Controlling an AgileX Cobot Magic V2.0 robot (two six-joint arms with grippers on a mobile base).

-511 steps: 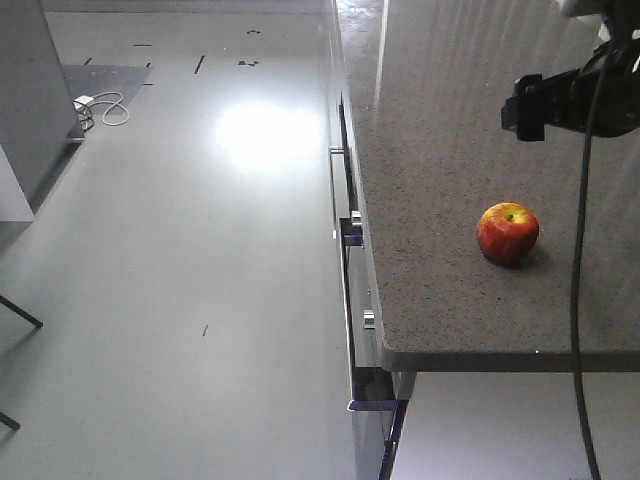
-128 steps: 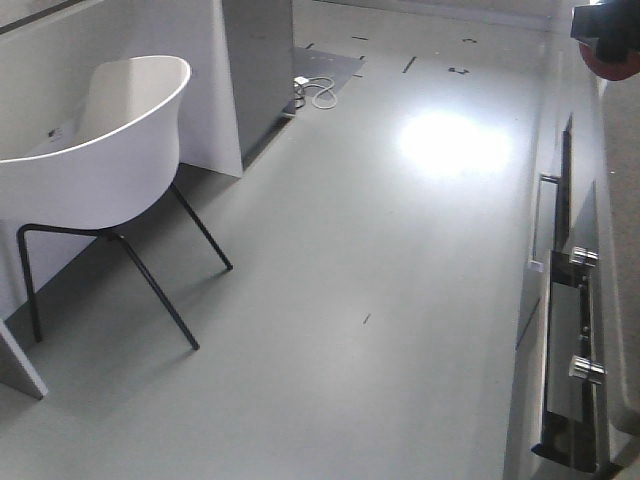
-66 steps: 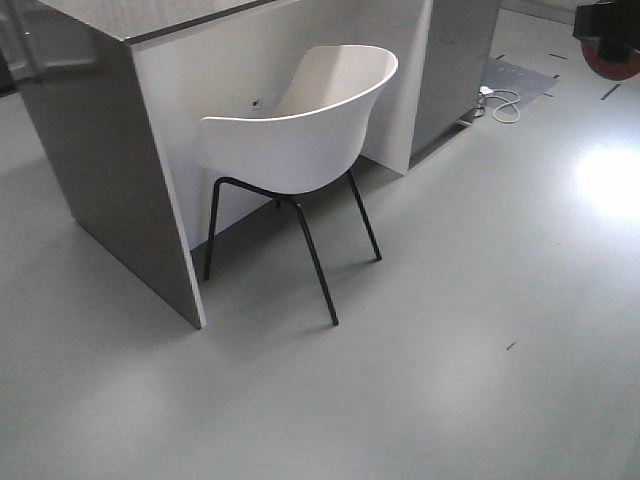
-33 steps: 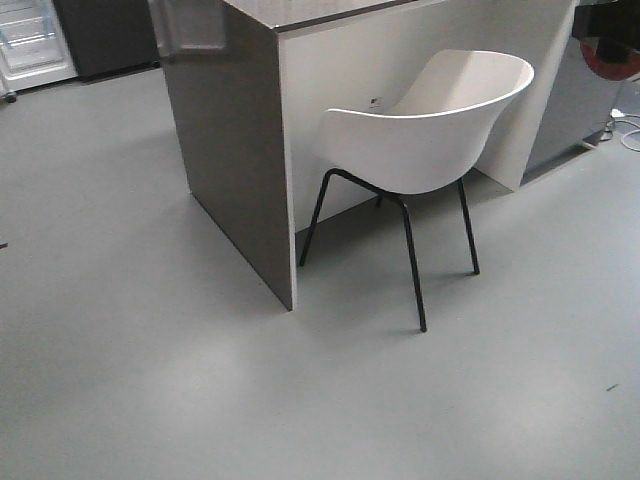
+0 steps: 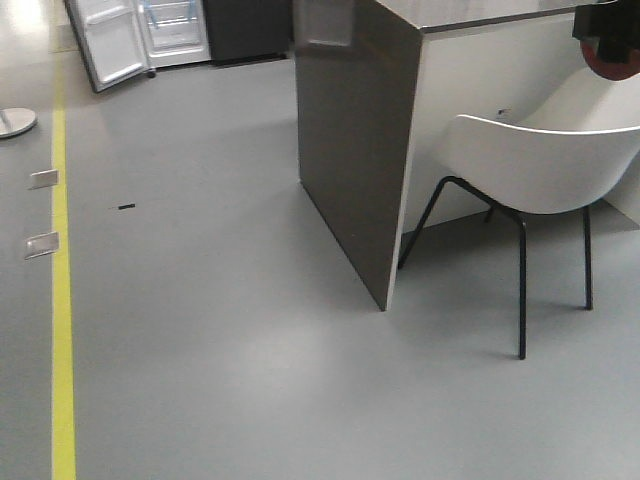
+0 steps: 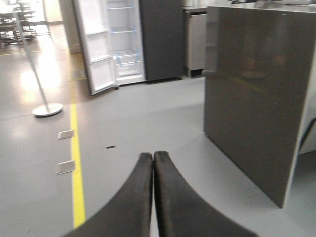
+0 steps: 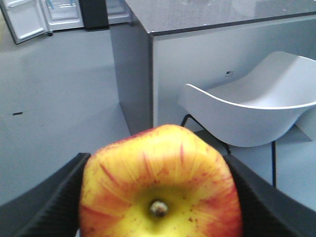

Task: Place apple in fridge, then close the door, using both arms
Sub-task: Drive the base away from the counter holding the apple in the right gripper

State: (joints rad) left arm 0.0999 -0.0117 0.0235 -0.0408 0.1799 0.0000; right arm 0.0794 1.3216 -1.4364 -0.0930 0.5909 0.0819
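Observation:
The apple [image 7: 160,190], red with a yellow patch round its stem, fills the bottom of the right wrist view. My right gripper [image 7: 157,159] is shut on it, one black finger on each side. In the front view the same apple [image 5: 612,62] shows as a red disc at the top right edge. The fridge [image 5: 175,25] stands far off at the top left, white inside, with its door [image 5: 112,48] swung open. My left gripper [image 6: 152,157] is shut on nothing and points across the floor toward the fridge [image 6: 126,42] and the door [image 6: 96,54].
A dark grey counter end panel [image 5: 350,140] stands between me and the right side. A white chair [image 5: 540,160] on black legs is tucked beside it. A yellow floor line [image 5: 60,300], two metal floor plates [image 5: 40,245] and a round stand base [image 5: 15,122] lie at the left.
The view has swung left: the chair and counter slid to the right of the frame and the open fridge came into sight. The apple stays held in my right gripper.

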